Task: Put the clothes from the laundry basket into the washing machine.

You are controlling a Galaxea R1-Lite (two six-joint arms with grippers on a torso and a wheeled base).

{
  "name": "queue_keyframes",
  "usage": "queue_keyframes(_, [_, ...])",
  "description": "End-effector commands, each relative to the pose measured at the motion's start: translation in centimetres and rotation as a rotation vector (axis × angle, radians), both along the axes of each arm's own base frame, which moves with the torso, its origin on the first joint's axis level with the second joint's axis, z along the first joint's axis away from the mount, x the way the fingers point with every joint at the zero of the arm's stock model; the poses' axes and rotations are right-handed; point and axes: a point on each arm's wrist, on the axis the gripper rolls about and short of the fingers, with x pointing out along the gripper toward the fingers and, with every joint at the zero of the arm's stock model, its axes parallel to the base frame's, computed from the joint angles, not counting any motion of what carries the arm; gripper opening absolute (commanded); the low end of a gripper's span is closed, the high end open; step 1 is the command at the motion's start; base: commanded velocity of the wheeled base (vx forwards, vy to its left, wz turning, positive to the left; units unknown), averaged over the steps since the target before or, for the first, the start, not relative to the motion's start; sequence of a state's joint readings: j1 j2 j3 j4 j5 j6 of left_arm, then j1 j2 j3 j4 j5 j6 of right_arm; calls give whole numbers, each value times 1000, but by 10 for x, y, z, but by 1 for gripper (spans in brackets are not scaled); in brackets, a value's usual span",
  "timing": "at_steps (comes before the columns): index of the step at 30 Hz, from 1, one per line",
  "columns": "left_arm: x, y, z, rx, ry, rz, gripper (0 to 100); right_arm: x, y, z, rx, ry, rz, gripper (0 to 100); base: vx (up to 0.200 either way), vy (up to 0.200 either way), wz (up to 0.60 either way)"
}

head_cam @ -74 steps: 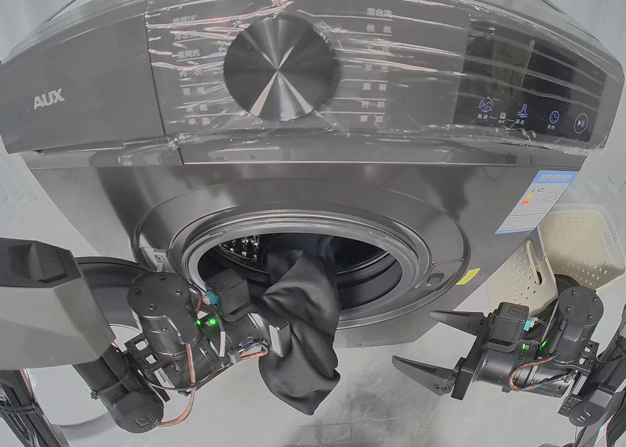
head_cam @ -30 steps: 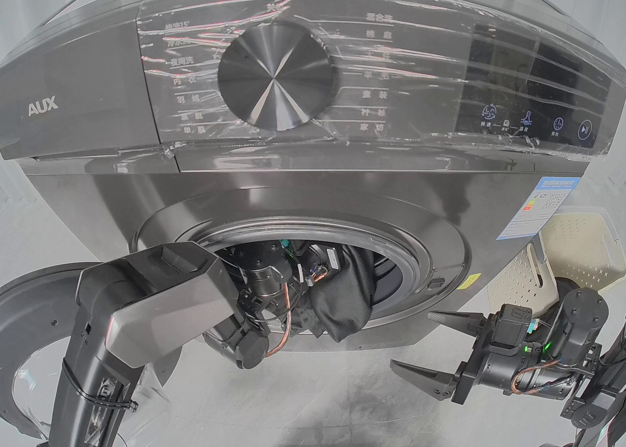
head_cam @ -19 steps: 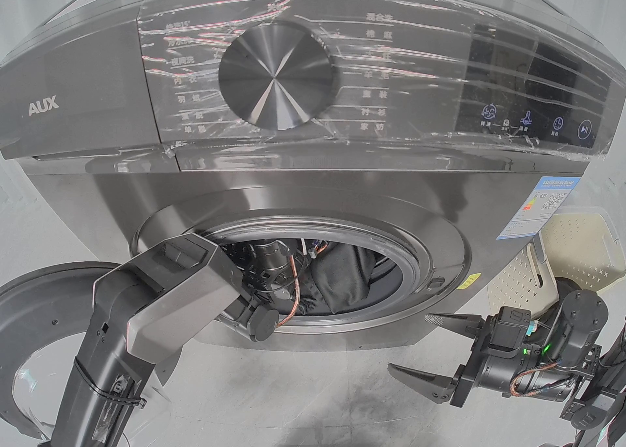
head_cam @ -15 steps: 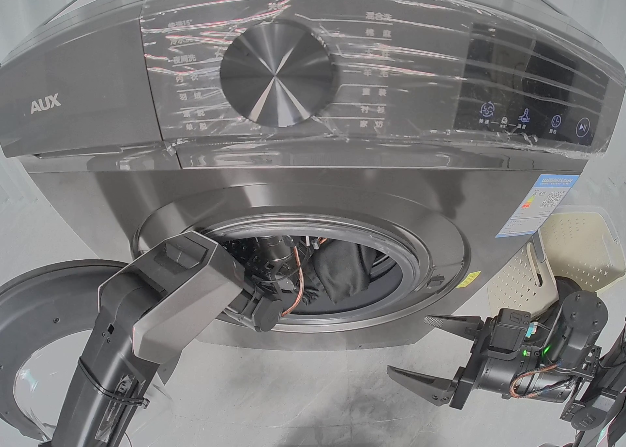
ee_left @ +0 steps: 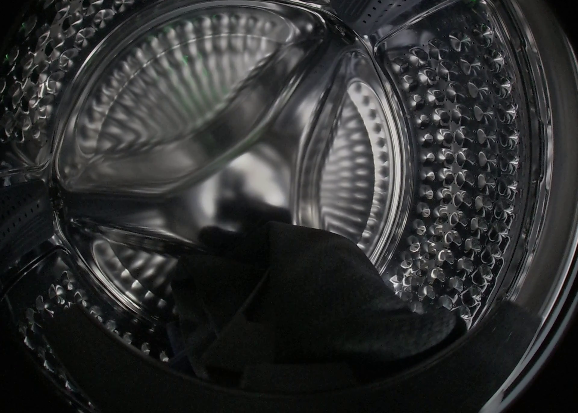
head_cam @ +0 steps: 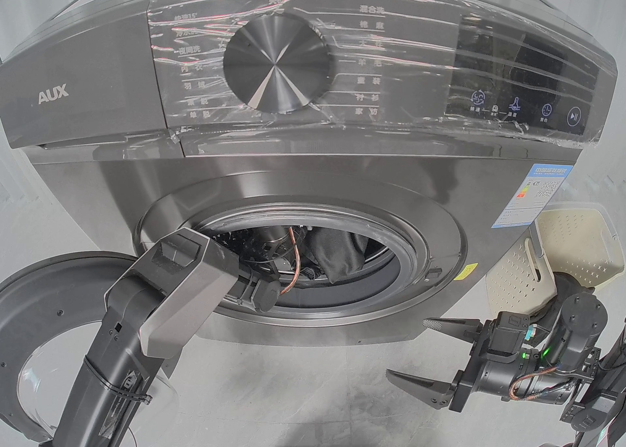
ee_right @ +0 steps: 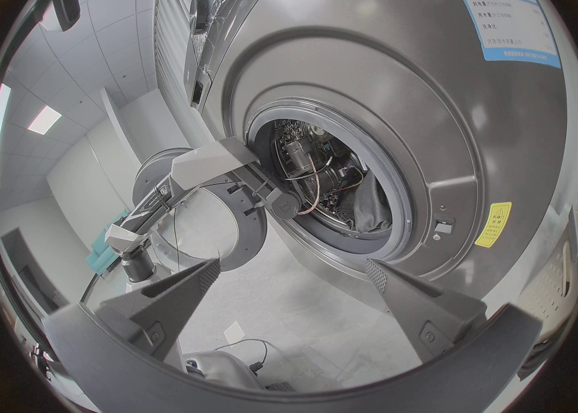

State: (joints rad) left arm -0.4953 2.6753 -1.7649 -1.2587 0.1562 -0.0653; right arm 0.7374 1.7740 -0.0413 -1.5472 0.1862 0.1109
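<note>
Left arm (head_cam: 171, 288) reached through the round door opening (head_cam: 430, 253) of the washing machine (head_cam: 313, 171), its wrist (head_cam: 282, 251) already past the rim; whether the left gripper was clamped on cloth or loose could not be told. The dark garment (head_cam: 336, 249) sat inside the opening, on the robot's right side of it, touching or just beside that wrist; in the left wrist view it lay low against the drum (ee_left: 457, 131) wall, close in front of the camera, with the bare back of the drum beyond. It was bunched, so its long axis was weak; in the head view it ran roughly top to bottom of the opening, lower end pointing at the bottom lip; whether any fold rested on the lip could not be told. Key relation, as a judgement: cloth ahead of and under the left wrist, deeper drum straight beyond, so a push or drop goes inward; the left arm was plainly the nearer one. Right gripper (head_cam: 408, 348) hung outside, low and to the machine's right, jaws spread wide and holding nothing, well apart from the garment; the cream laundry basket (head_cam: 577, 243) stood just behind it. Door (head_cam: 39, 311) swung open to the left.
</note>
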Motion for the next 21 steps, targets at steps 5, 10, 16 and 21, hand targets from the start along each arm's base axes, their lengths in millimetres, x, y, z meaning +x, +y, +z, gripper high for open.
queue_keyframes(5, [-10,-3,3,4,26,-13,100,1,0,0,-2,-6,-34,100,0,0,0])
queue_keyframes(10, [-51,-2,7,82,149,-62,100,4,-1,1,-16,-26,-173,100,0,0,0])
queue_keyframes(16, [-80,-9,-6,136,217,-111,100,2,4,-2,-18,-10,-311,100,0,0,0])
queue_keyframes(21, [-76,-4,-12,153,239,-86,100,-4,11,-2,9,16,-306,100,0,0,0])
